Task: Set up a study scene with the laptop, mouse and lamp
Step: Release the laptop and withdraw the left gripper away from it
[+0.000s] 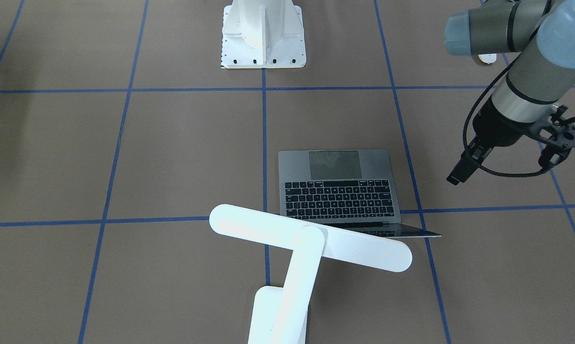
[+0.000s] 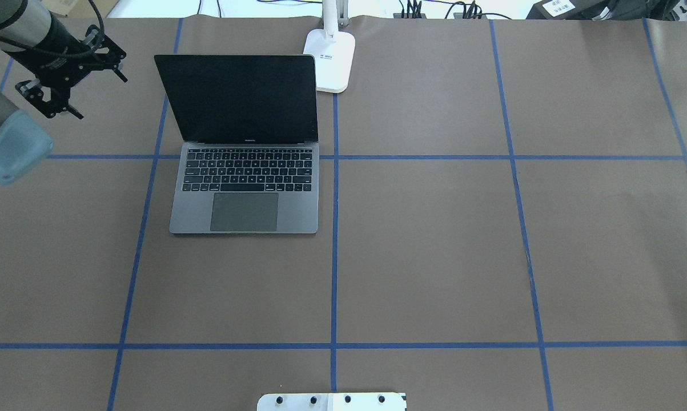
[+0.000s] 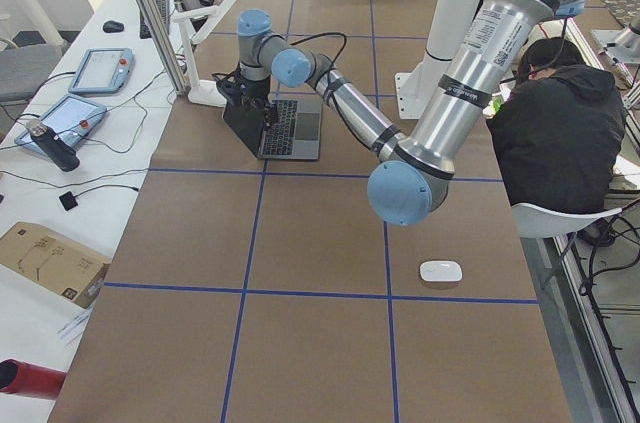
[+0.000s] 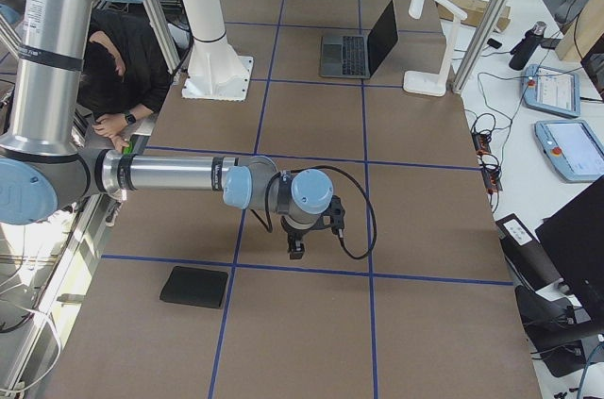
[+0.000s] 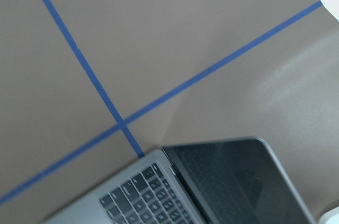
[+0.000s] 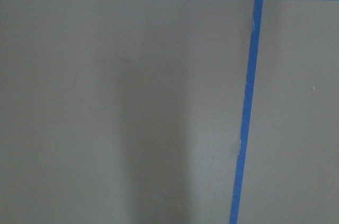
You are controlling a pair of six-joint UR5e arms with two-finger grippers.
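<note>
The grey laptop [image 2: 243, 171] stands open on the table, screen dark, with its corner in the left wrist view [image 5: 212, 181]. Right beside its far right corner stands the white lamp [image 2: 332, 60], whose bar head [image 1: 311, 239] reaches over the laptop's screen edge. The white mouse [image 3: 441, 271] lies far off on the robot's left side of the table, near its base. My left gripper [image 2: 102, 97] hangs open and empty above the table, to the left of the laptop's screen. My right gripper [image 4: 297, 229] points down at bare table far to the right; it is empty, but I cannot tell whether it is open or closed.
A black square mat [image 4: 193, 286] lies near the right arm. The white bolted pedestal [image 1: 263, 33] stands at the robot's side. A person [image 3: 560, 133] sits beside the table. Tablets and cables lie on a side bench [image 4: 557, 125].
</note>
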